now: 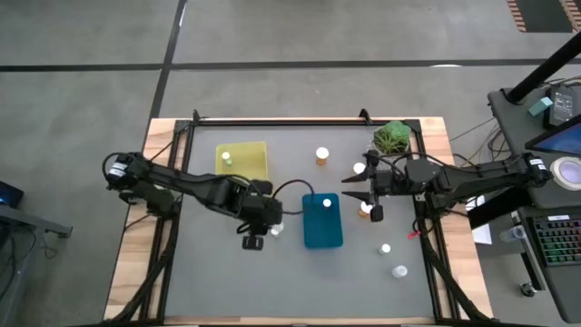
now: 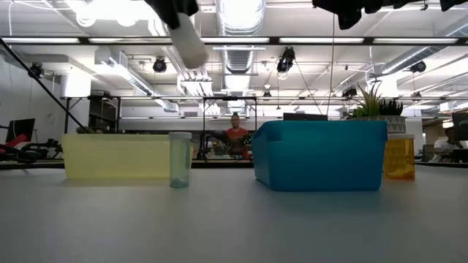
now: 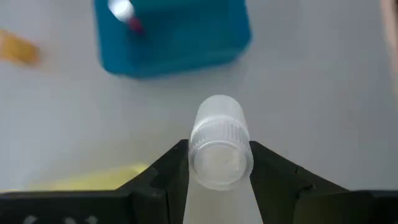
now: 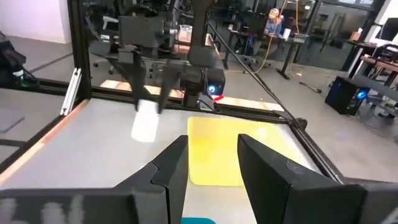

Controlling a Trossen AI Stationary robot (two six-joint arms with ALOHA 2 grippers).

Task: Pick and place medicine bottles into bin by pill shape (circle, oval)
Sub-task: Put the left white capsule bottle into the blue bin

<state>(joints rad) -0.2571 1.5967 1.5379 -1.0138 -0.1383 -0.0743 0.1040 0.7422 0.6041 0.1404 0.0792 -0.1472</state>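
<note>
My left gripper (image 1: 253, 238) is shut on a clear white-capped bottle (image 3: 219, 144), high above the table between the yellow bin (image 1: 242, 161) and the blue bin (image 1: 322, 227). The bottle also shows in the low view (image 2: 189, 38) and the right wrist view (image 4: 144, 121). Another clear bottle (image 2: 179, 159) stands on its base on the table just below. My right gripper (image 1: 363, 197) is open and empty, raised right of the blue bin, above an orange bottle (image 1: 366, 209). Each bin holds one bottle, in the yellow bin (image 1: 227, 159) and the blue bin (image 1: 327, 202). My left gripper pinches the bottle's ribbed cap end (image 3: 217, 134) between its two fingers (image 3: 171, 168), one on each side. The fingers come from above, pointing down. The bottle hangs below them, slightly tilted, lifted clear of the table (image 2: 191, 51).
An orange bottle (image 1: 322, 156) stands behind the blue bin, and it also shows in the low view (image 2: 399, 157). White-capped bottles stand at the right (image 1: 359, 169), (image 1: 385, 248), (image 1: 399, 271). A potted green plant (image 1: 392, 138) is at the far right corner. A person sits in the room beyond (image 2: 235, 133).
</note>
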